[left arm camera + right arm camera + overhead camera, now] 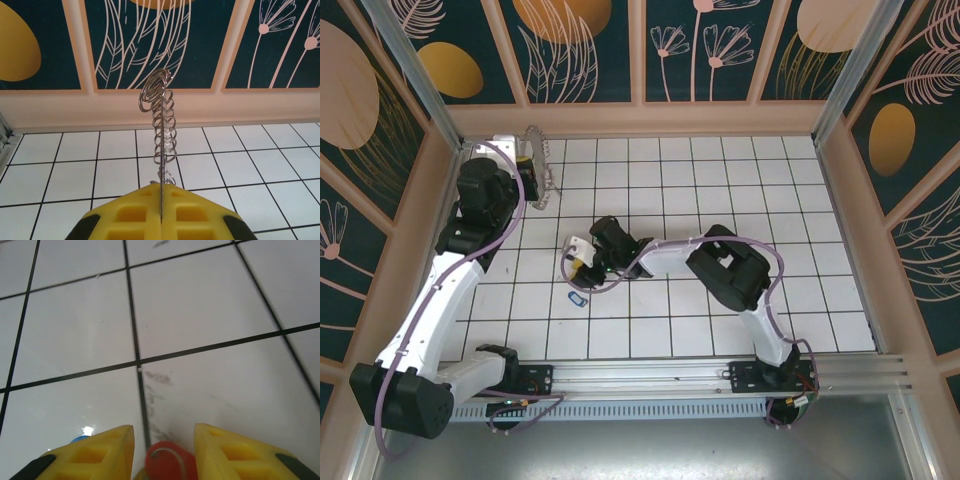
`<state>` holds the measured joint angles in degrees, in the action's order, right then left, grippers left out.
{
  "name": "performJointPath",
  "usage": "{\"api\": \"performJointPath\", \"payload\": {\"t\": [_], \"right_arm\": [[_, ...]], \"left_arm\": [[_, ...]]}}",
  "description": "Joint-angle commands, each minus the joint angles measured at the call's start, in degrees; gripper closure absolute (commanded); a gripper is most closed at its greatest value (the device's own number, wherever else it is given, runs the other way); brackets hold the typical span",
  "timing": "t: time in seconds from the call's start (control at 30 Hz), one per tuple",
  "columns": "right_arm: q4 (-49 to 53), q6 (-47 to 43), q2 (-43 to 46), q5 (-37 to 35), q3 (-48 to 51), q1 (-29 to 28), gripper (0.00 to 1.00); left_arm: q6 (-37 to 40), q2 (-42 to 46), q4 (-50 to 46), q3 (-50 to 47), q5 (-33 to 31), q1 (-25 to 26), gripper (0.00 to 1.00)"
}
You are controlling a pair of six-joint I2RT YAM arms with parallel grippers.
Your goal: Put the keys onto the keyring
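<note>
Nearest the arm bases, a blue key (576, 298) lies flat on the white tiled tabletop (722, 336). Just beyond it the right tool (584, 266) hangs low over the tiles. Its yellow fingers (100, 450) stand partly apart with a red key (165, 461) between them (a gap shows on one side, so nothing is clamped). At the far left corner, the left tool (161, 212) is closed tight on the keyring (161, 120), holding the wire loop upright near the back wall (225, 107).

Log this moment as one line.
left gripper: shut on keyring | right gripper: open, red key between jaws | blue key: on floor
</note>
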<state>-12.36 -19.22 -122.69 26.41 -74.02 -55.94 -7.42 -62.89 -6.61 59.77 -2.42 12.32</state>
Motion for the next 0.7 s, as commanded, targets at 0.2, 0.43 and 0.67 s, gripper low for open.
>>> {"api": "performJointPath", "payload": {"t": [0.2,0.43,0.67], "right_arm": [[-2.9,-1.3,5.8,-11.1,10.9,0.5,0.71],[-11.0,6.1,19.3,-12.7,27.7,5.9,0.74],[-14.9,13.5,30.1,-18.7,41.4,10.0,0.73]], "left_arm": [[-1.1,2.1,6.3,-1.2,7.2,-0.1,1.00],[-2.2,0.4,8.6,-2.2,15.3,-0.1,1.00],[-4.7,-3.2,10.4,-1.6,25.9,-0.1,1.00]]}}
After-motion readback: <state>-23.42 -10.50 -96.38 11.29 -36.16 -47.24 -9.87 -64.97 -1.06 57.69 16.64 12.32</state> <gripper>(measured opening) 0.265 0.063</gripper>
